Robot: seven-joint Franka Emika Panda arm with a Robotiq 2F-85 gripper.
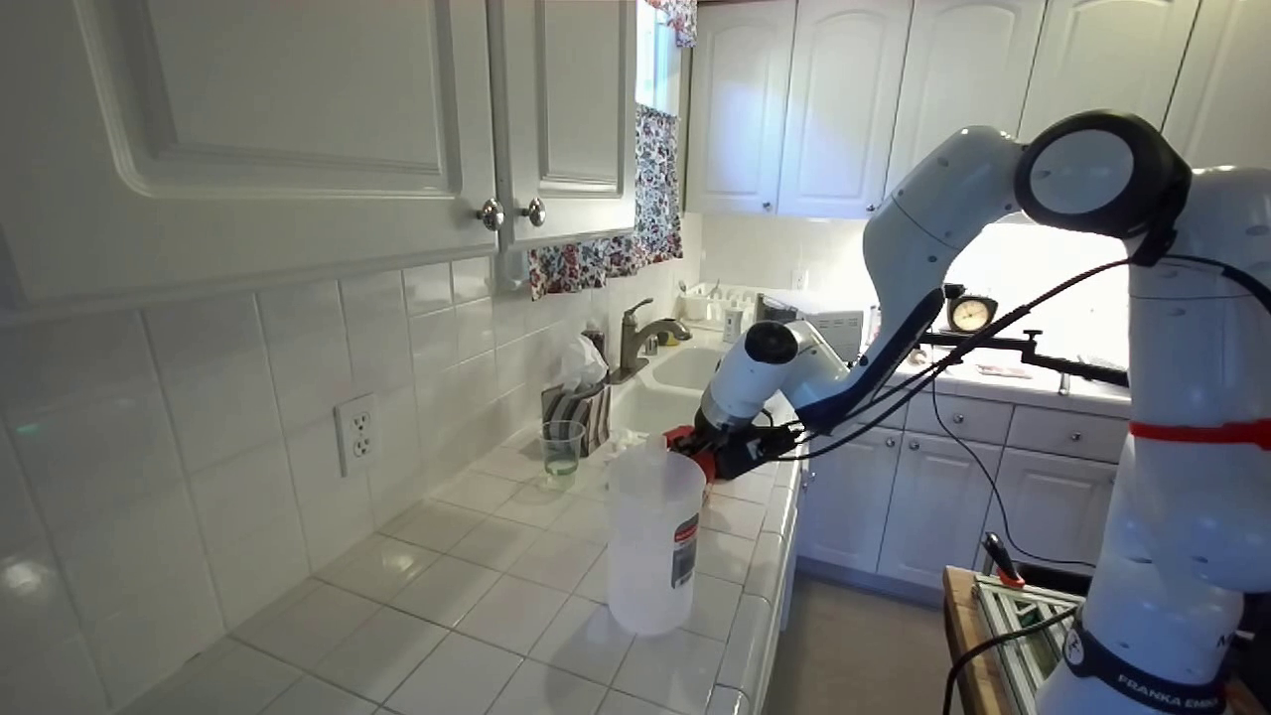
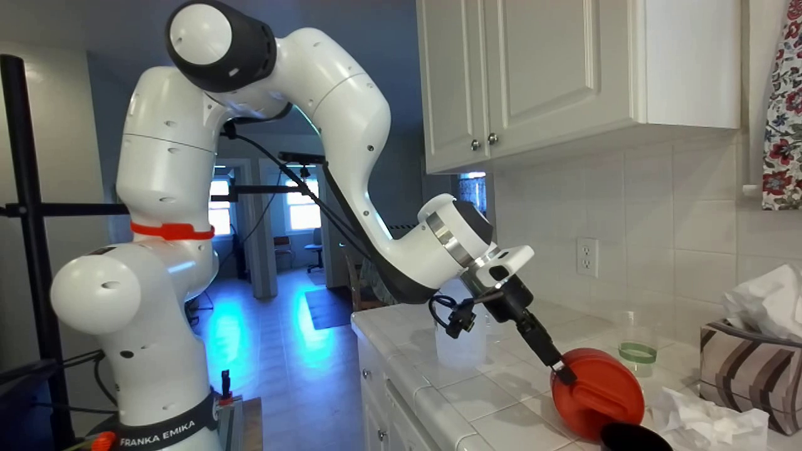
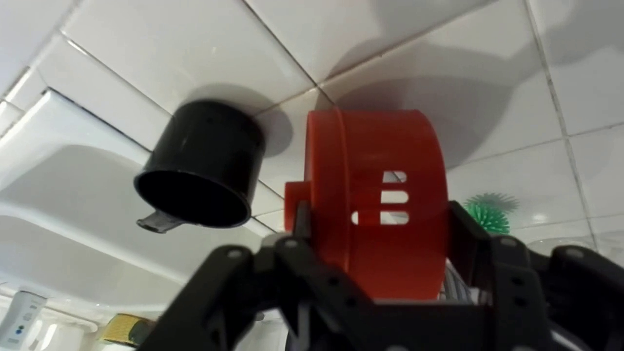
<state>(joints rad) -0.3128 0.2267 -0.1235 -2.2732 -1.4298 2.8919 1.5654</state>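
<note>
Pinching a red lid between its jaws in the wrist view, the gripper bears on it from both sides: one jaw lies at the flat top beside the handle ridge, the other at the opposite rim. The lid, its side wall cut with slots, is over the counter, near the sink. Between the two stands a black cup, apart from the lid, just beside the sink's edge. A green bristly thing shows past the far rim.

In an exterior view, the lid is tipped on its side, its flat top turned to the camera; whether its lower part touches the counter I cannot tell. Crumpled tissue lies near it, in front of the tissue box. A clear cup, green in its lower part, stands beyond the lid, toward the counter's back edge.

In an exterior view, a white jug stands upright near the counter's front edge and hides much of the lid. The tissue box is at the back edge, just beside the sink, with the faucet beyond. The arm reaches in over the front edge.
</note>
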